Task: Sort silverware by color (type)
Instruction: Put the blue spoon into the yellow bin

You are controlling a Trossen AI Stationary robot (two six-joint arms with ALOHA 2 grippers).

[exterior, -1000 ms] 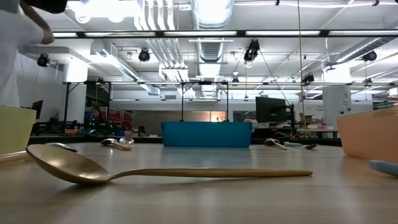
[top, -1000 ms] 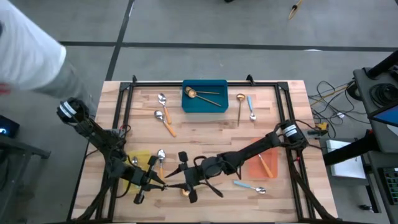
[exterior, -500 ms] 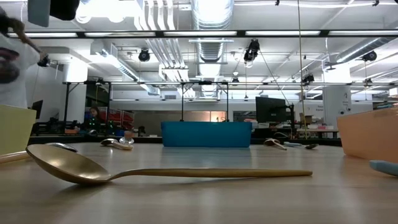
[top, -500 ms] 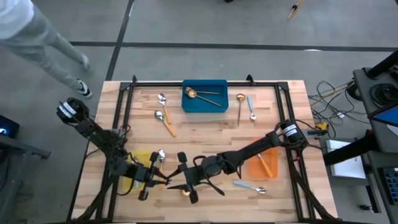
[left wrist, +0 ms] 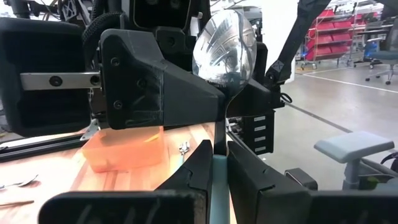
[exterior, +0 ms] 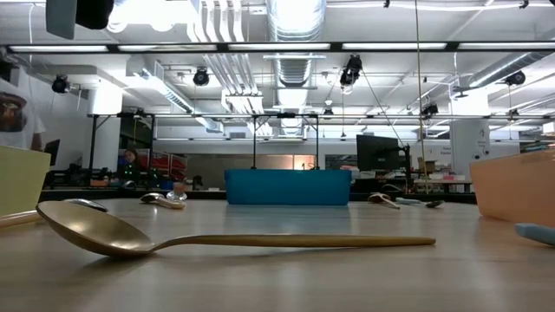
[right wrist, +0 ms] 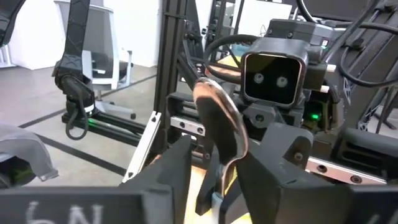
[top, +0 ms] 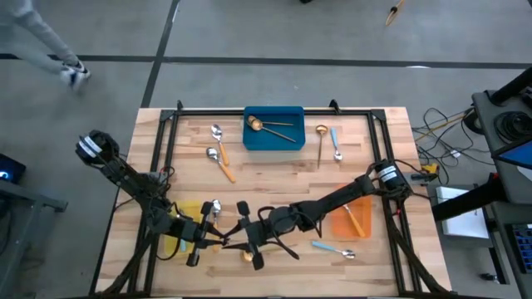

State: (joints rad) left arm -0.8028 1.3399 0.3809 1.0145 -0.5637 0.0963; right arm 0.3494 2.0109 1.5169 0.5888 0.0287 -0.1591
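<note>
High view shows both arms bent low over the front edge of the wooden table (top: pixel 274 170), their grippers meeting nose to nose near the front middle. The left arm reaches in from the left edge, elbow down, and its left gripper (top: pixel 209 237) sits just beside the yellow bin (top: pixel 179 218) at the front left; in the left wrist view its fingers (left wrist: pixel 202 165) are clamped on the light-blue handle of a silver-bowled spoon (left wrist: pixel 224 48), which stands upright with its bowl facing the other arm's wrist. The right arm stretches in from the right edge, forearm nearly flat, and its right gripper (top: pixel 246 235) is closing around that spoon; the right wrist view shows the bowl (right wrist: pixel 219 127) upright between its partly open fingers (right wrist: pixel 171 168). A gold spoon (top: pixel 247 257) lies on the table just in front of the grippers, and in the low view it rests on its bowl with the handle running right. Near the back edge, the blue bin (top: pixel 273 127) holds two gold spoons. Two orange-handled spoons (top: pixel 220 159) lie left of it; a gold spoon and a blue-handled spoon (top: pixel 335 143) lie right of it. The orange bin (top: pixel 352 221) at the front right holds an orange-handled spoon, with another blue-handled spoon (top: pixel 334 248) lying just in front of it.
</note>
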